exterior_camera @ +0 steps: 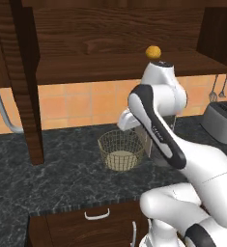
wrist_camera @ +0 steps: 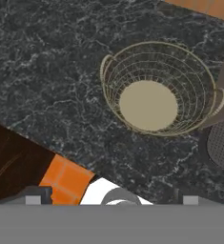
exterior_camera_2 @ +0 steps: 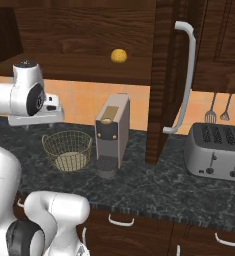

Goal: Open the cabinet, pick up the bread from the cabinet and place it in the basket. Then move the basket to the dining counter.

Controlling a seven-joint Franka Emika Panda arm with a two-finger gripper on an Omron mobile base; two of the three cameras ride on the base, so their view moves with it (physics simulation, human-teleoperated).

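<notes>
Cabinet (exterior_camera: 110, 43): dark wood, doors swung open, shelf exposed.

Bread (exterior_camera: 153, 52): small yellow-orange lump, resting on the cabinet shelf set back from its front edge; also at (exterior_camera_2: 119, 55). Not yet collected.

Basket (exterior_camera: 121, 150): golden wire mesh, beige bottom, empty, standing on the black speckled table (exterior_camera: 47, 164), just beside the coffee machine (exterior_camera_2: 112, 131).

Tool (exterior_camera_2: 36, 119): jaws spread wide, nothing between them; pointed downward, hanging above the basket, which sits toward the upper right in the hand view (wrist_camera: 156, 90).

Key relation: bread well above the tool and set back toward the wall, almost directly over the wrist in the left base view. Rounded lump, no marked long axis. Coming move, as judged: lift and tilt toward the shelf, then approach from the front.

Toaster (exterior_camera_2: 216, 152): on the table to the right, well apart.
</notes>
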